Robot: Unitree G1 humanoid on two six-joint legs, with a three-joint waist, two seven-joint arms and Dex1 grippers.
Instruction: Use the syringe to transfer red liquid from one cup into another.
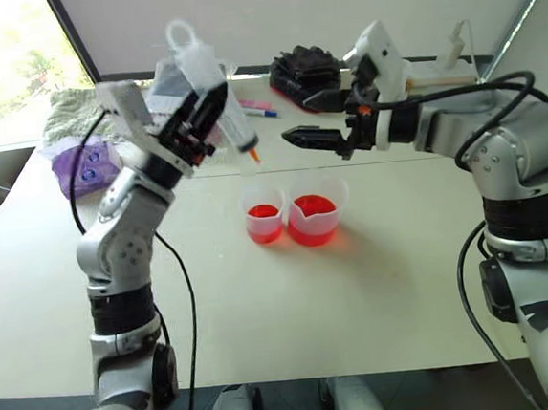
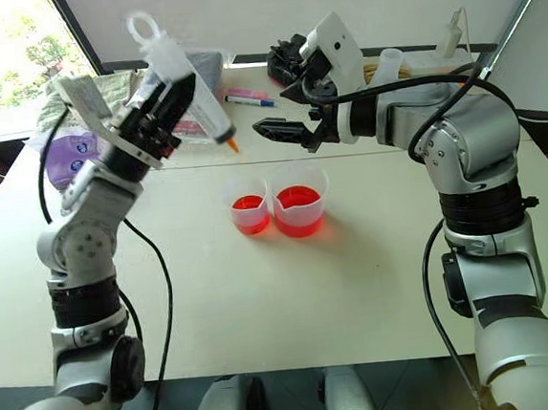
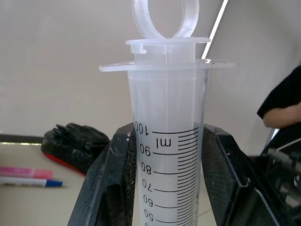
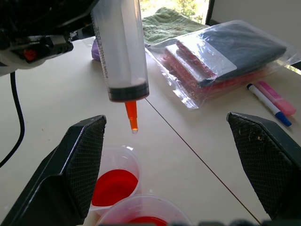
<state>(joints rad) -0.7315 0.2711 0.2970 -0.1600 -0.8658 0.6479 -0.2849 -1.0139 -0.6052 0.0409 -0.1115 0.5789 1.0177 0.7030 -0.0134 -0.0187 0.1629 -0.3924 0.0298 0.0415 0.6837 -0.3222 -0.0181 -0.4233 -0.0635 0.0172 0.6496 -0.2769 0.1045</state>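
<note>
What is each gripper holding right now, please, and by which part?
The left gripper grips the syringe around its barrel. The right gripper is open and holds nothing.

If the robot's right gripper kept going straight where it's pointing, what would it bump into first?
Probably the syringe, held up by the left gripper. It hangs straight ahead of the right gripper's open jaws, above the narrower cup, though depth is unclear.

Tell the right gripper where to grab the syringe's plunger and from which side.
Take the plunger ring at the syringe's upper end, coming from the robot's right. The left gripper is shut on the barrel, tip angled down over the cups, so the ring stands free above it. The right gripper is open and level, pointing that way.
</note>
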